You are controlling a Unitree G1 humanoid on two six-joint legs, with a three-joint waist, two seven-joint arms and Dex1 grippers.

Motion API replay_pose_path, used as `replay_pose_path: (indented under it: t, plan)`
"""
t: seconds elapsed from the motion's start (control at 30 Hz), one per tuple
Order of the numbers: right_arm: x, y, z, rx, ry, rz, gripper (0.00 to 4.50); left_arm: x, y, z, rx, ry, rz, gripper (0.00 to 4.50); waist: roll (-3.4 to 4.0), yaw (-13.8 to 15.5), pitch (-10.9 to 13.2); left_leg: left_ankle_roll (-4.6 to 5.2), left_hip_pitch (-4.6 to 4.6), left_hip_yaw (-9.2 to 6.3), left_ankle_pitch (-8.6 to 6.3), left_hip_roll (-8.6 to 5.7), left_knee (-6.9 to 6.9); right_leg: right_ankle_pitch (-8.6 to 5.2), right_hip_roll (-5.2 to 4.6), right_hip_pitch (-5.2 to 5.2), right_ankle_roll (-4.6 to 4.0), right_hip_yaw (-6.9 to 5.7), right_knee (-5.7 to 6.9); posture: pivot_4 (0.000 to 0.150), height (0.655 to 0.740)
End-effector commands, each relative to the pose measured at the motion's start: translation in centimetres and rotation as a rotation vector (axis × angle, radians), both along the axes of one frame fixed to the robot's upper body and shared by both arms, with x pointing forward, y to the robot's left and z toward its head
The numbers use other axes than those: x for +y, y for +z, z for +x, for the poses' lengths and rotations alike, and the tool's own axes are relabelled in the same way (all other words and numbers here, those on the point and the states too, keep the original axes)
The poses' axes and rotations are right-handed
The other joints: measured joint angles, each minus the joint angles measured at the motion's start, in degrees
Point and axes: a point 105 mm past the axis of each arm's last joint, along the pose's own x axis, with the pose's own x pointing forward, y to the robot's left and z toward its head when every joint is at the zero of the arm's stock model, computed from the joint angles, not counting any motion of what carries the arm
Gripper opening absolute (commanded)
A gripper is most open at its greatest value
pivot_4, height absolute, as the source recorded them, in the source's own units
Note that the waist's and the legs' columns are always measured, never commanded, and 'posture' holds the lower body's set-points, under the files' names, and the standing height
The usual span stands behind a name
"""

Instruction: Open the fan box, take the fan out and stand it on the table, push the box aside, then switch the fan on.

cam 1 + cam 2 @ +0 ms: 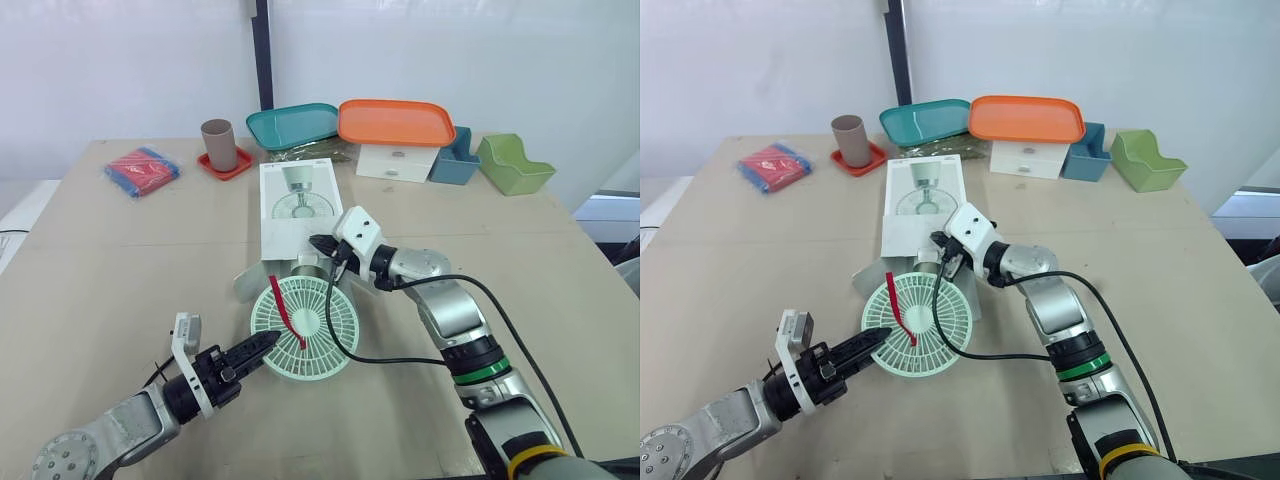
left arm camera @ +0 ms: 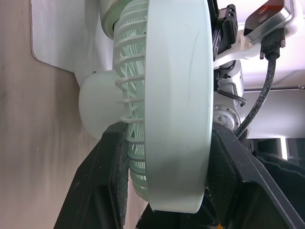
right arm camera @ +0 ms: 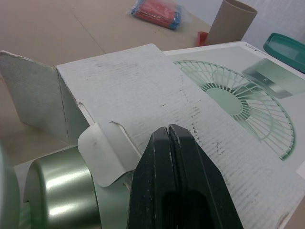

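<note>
fan box (image 1: pixel 298 205) — no legible text, but a printed fan picture

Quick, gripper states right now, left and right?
Left gripper: shut on the fan rim.
Right gripper: shut, empty, over the box.

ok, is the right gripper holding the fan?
No, the right gripper is shut on nothing, tips at the box top; the left gripper clamps the fan.

- The fan (image 1: pixel 300 328), pale mint green with a round grille and a red strip (image 1: pixel 288 318) across its face, is lying tilted at the box's open near end, its face looking upward.
- The fan box (image 1: pixel 298 205), white with a printed fan picture, is lying flat on the tabletop (image 1: pixel 120 260), its end flaps (image 1: pixel 245 284) standing open.
</note>
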Motion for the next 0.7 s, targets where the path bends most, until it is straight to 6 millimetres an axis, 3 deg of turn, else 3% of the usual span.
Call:
replay_pose_path:
  t: [0.03,0.1,0.3,0.33,0.47,0.57,0.7]
  plan:
    - [0.1,-0.3,-0.2,0.004,-0.002,-0.014,0.0,-0.9,0.4,-0.7,0.002,-0.069,-0.03,1.69,0.0,0.0,0.0,0.0,0.0,0.0,0.0,0.0,0.0,0.0,0.0,0.0,-0.01,0.0,0.0,0.15,0.74]
    - [0.1,-0.3,-0.2,0.005,-0.005,-0.012,0.0,-0.9,0.4,-0.5,0.002,-0.063,-0.036,1.69,0.0,0.0,0.0,0.03,0.01,0.0,-0.02,0.0,0.0,-0.01,0.0,0.0,-0.01,0.0,0.0,0.15,0.74]
    - [0.0,-0.3,-0.2,0.006,-0.006,-0.012,0.0,-0.5,0.9,-0.7,-0.037,-0.116,0.019,4.1,0.0,0.0,0.0,0.05,0.01,0.0,-0.03,0.0,0.0,-0.01,0.01,0.0,-0.02,-0.01,0.0,0.15,0.74]
    - [0.0,-0.3,-0.2,0.005,-0.007,-0.012,0.0,-0.2,1.0,-0.8,-0.044,-0.132,0.044,4.29,0.01,0.0,0.0,0.06,0.01,0.0,-0.03,0.01,0.0,-0.01,0.02,0.0,-0.02,-0.01,0.0,0.15,0.74]
    - [-0.1,-0.1,-0.1,0.003,-0.003,-0.007,0.0,1.0,1.3,-1.3,-0.126,-0.223,0.227,4.42,0.05,0.0,0.0,0.24,0.03,0.0,-0.13,0.02,-0.02,-0.02,0.03,0.01,-0.04,-0.02,0.01,0.15,0.74]
    - [-0.2,0.3,0.0,0.005,0.002,0.018,0.0,3.4,1.8,-1.4,-0.249,-0.263,0.444,4.42,0.08,0.0,0.0,0.24,0.04,0.02,-0.13,0.02,-0.03,-0.03,0.04,0.0,-0.06,-0.02,0.0,0.15,0.74]
    - [-0.4,0.7,0.0,0.008,0.023,0.042,0.0,5.1,4.2,-0.2,-0.533,-0.22,0.646,4.42,0.13,-0.2,0.1,0.23,0.07,0.14,-0.13,0.09,-0.21,-0.08,0.11,-0.07,-0.16,0.01,0.0,0.15,0.74]
